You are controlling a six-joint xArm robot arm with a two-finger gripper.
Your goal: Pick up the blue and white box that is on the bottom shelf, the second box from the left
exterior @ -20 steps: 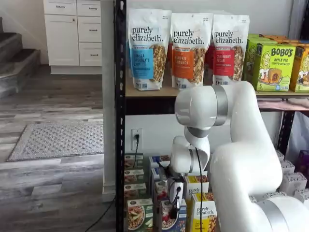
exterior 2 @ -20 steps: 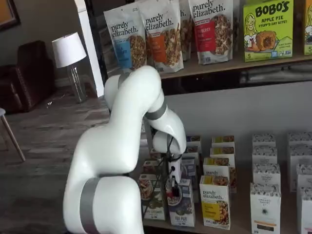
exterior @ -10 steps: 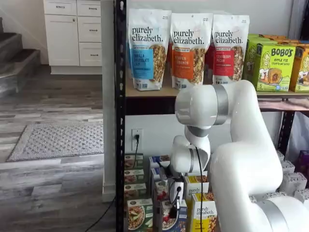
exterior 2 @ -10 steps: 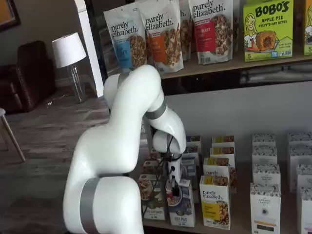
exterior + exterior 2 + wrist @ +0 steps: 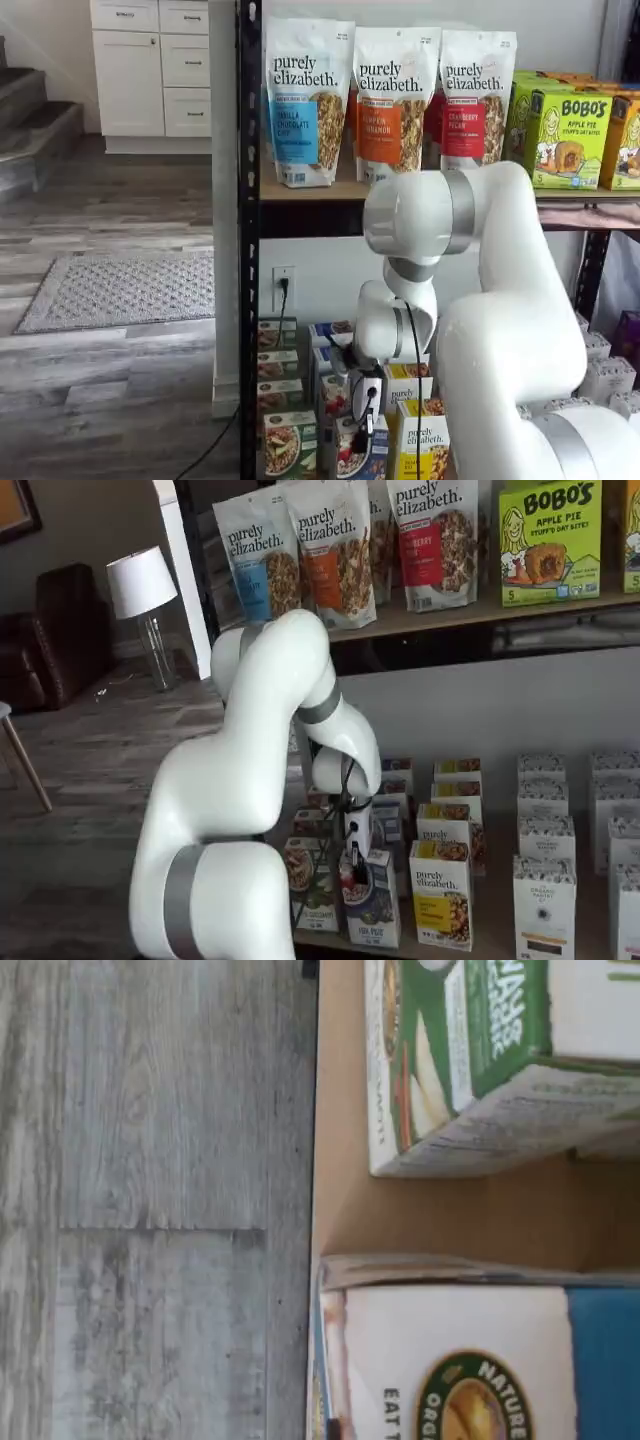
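On bottom shelf (image 5: pixel 470 942): blue and white box (image 5: pixel 373 910), upright, berry-bowl pic.

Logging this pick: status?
Gripper low over blue box, fingers unclear. Box standing on bottom shelf, not lifted. Green box and yellow box flank it closely.

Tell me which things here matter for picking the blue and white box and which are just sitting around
Job:
- blue and white box
- bottom shelf
- end effector

Just there:
- green-and-white box
- yellow-and-white box
- granola pouches
- Bobo's boxes
- lamp
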